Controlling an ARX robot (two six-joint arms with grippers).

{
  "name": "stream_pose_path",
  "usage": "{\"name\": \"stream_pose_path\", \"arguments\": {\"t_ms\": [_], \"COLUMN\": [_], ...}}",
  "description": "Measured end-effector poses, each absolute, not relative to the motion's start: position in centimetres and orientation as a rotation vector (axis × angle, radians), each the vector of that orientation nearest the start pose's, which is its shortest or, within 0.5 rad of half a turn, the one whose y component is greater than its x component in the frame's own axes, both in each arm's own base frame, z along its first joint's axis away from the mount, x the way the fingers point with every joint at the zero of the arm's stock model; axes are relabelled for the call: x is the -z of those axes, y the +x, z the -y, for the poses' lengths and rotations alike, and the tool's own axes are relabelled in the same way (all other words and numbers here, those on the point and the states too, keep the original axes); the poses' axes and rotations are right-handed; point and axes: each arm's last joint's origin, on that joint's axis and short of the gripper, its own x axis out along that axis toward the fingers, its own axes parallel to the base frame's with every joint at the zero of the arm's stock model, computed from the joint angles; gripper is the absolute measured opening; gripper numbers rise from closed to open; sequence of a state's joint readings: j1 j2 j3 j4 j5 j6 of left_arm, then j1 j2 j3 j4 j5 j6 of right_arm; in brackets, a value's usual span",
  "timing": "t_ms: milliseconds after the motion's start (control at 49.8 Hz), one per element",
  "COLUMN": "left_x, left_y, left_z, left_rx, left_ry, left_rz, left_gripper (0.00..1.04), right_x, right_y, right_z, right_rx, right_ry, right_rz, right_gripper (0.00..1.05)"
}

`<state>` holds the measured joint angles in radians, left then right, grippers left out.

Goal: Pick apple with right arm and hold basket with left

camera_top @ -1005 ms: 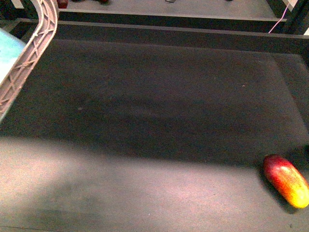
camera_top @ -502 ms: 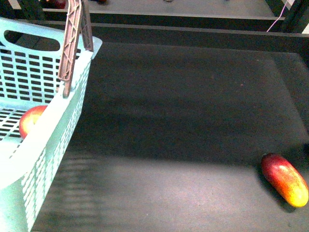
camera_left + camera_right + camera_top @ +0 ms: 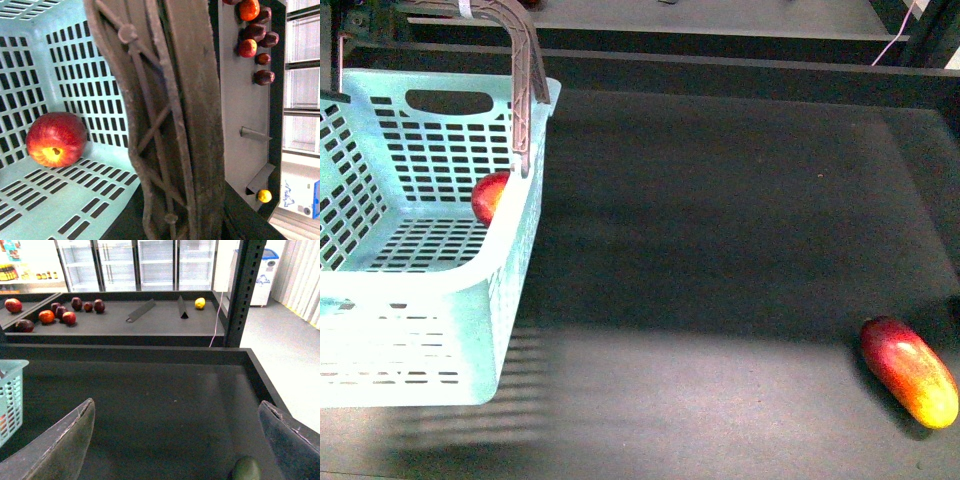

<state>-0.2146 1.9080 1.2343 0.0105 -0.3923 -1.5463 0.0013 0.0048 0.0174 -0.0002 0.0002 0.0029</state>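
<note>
The light teal basket fills the left of the front view, its brown-grey handle raised. The red and yellow apple lies inside it against the right-hand wall. In the left wrist view the handle runs close past the camera, and the apple rests on the slotted floor. My left gripper is shut on the basket; its fingers are hidden from view. My right gripper is open above the dark table, nothing between its fingers, with a basket corner off to one side.
An elongated red-and-yellow fruit lies at the table's front right; a rounded end of something shows near my right gripper. A raised ledge borders the table's far side. Behind it a shelf holds small dark red fruits and a yellow one.
The basket has moved rightward and turned, coming from the left edge into full view, so the apple inside now shows. The elongated fruit has stayed where it was.
</note>
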Motion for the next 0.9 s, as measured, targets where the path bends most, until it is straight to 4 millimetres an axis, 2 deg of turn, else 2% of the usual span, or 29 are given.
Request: {"name": "stream_pose_path", "arguments": {"t_ms": [161,281,502,522,683,703,804,864,904], "left_x": [-17.5,-16.5,-15.1,-15.0,-14.2,-14.3,-15.8,-17.2,-18.8], "left_y": [42.3,42.9,41.5,41.3,39.9,39.6,38.7,38.2,37.5], "left_z": [7.0,6.6,6.7,6.7,7.1,7.1,7.1,7.1,7.1], "left_rx": [-0.584,-0.561,-0.537,-0.526,-0.531,-0.531,-0.527,-0.518,-0.515], "left_ry": [-1.292,-1.309,-1.309,-1.307,-1.271,-1.268,-1.269,-1.273,-1.276], "left_rz": [-0.354,-0.368,-0.419,-0.431,-0.477,-0.478,-0.432,-0.392,-0.356], "left_gripper": [0.17,0.17,0.18,0.23,0.45,0.50,0.66,0.75,0.85], "right_x": [-16.9,-16.9,-16.9,-16.9,-16.9,-16.9,-16.9,-16.9,-16.9], "right_y": [9.7,9.7,9.7,9.7,9.7,9.7,9.7,9.7,9.7], "right_z": [0.0,0.0,0.0,0.0,0.0,0.0,0.0,0.0,0.0], "right_rx": [-0.001,-0.001,-0.001,-0.001,-0.001,-0.001,-0.001,-0.001,-0.001], "right_ry": [0.003,0.003,0.003,0.003,0.003,0.003,0.003,0.003,0.003], "right_rz": [0.012,0.012,0.012,0.012,0.012,0.012,0.013,0.012,0.013], "right_gripper": [0.96,0.96,0.96,0.96,0.96,0.96,0.96,0.96,0.96]}}
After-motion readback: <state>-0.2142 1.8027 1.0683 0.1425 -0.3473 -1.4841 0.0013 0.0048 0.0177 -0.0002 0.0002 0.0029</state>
